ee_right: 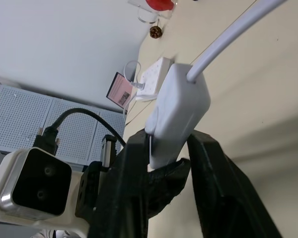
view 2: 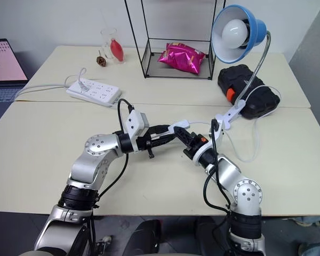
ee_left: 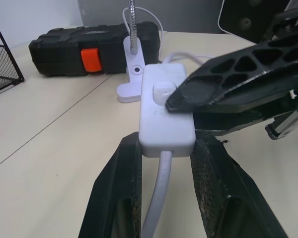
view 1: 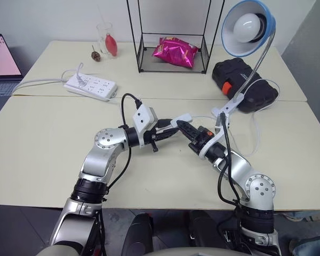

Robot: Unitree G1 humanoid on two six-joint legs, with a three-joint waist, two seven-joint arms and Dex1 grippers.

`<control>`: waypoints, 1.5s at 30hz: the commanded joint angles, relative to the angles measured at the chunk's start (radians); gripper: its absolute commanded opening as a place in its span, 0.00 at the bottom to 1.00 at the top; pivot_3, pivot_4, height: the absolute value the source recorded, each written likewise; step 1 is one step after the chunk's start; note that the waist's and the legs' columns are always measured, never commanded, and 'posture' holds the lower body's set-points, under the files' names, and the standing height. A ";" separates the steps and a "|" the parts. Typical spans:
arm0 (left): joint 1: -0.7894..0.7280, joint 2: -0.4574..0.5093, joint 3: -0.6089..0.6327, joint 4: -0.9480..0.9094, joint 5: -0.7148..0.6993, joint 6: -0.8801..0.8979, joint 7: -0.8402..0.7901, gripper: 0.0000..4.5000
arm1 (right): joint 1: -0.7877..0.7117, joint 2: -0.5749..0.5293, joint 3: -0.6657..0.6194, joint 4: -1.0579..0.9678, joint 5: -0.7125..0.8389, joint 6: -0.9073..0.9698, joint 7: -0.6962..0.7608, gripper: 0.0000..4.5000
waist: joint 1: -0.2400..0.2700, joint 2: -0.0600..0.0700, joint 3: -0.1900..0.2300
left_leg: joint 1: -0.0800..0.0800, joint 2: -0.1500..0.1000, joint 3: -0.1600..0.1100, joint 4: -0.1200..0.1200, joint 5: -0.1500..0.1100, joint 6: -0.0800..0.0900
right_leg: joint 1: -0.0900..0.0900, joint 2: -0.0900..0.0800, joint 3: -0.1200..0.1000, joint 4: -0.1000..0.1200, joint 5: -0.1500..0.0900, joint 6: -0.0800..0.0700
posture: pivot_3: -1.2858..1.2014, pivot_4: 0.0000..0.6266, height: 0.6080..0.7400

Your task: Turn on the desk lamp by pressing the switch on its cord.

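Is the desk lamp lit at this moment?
Apparently off: the blue-rimmed desk lamp has a plain white bulb, without glow or light pool on the beige table.

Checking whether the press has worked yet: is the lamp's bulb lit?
No. In the left eye view the bulb inside the desk lamp shade looks plain white with no glow, and the shade's inside is dull.

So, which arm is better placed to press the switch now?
The right. The left claw is shut on the switch, holding it above the table, and a fingertip of the right claw already lies on its rocker button. The desk lamp looks unlit.
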 commanded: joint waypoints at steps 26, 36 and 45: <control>-0.007 0.003 -0.006 -0.055 -0.021 0.017 0.001 0.23 | -0.015 -0.016 0.025 0.005 0.039 -0.056 0.004 0.46 | -0.001 0.000 0.000 | -0.008 0.000 0.000 0.000 0.000 0.000 | -0.008 0.000 0.000 0.001 0.000 0.000 | 0.52 0.24 1.00; -0.005 0.008 -0.002 -0.054 -0.021 0.019 0.002 0.23 | -0.003 -0.022 0.025 0.001 0.044 -0.056 0.016 0.42 | -0.001 0.000 0.000 | -0.008 0.000 0.000 0.000 0.000 0.000 | -0.008 0.000 0.000 0.001 0.000 0.000 | 0.52 0.24 1.00; -0.013 0.008 0.000 -0.062 -0.029 0.029 0.004 0.23 | 0.005 -0.034 0.032 0.001 0.040 -0.049 0.037 0.12 | -0.001 0.000 0.000 | -0.008 0.000 0.000 0.000 0.000 0.000 | -0.008 0.000 0.000 0.001 0.000 0.000 | 0.52 0.24 1.00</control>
